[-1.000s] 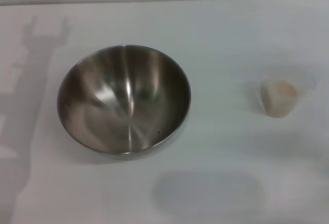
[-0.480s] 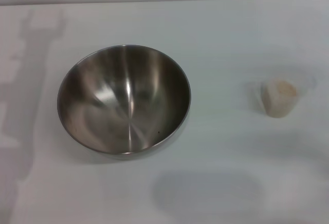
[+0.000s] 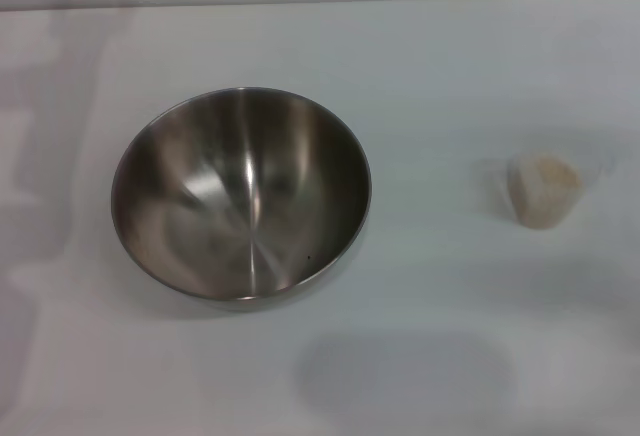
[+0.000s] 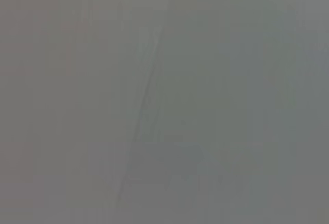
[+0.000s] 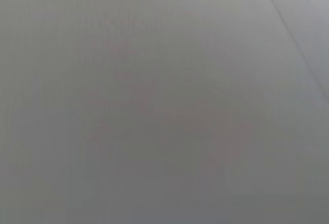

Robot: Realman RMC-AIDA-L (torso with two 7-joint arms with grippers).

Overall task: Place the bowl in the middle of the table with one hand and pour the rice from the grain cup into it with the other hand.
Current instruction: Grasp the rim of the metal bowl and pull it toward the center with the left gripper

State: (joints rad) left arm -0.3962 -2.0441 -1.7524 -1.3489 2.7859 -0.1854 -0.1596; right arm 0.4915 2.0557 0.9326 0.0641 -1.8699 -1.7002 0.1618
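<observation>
The tabletop point(image 3: 450, 66) is white and flat, and the one thing that has changed is on it. A second ago a dark shadow point(image 3: 40, 156) shaped like an arm with two prongs lay on the left side. It has since slid and spread, and now it is only a pale grey smear. I think this means the left arm is moving somewhere above, out of sight, maybe on its way to the bowl. No work on the task shows yet.

The bowl point(image 3: 240, 196) has not moved. It sits on the left arm's side, not in the middle, so it still has to be shifted. It stands upright with its open mouth facing up. It is round, so it has no long side. It is empty.

The cup point(image 3: 545, 191) has not moved either. It stands well apart from the bowl, on the right arm's side, upright with its mouth up. I cannot tell which way its spout points.

The rice point(image 3: 550, 171) is all still in the cup.

Neither gripper can be seen. Both wrist views show only plain grey. So I cannot tell if they are apart or together, or how near they are to the bowl or cup.
</observation>
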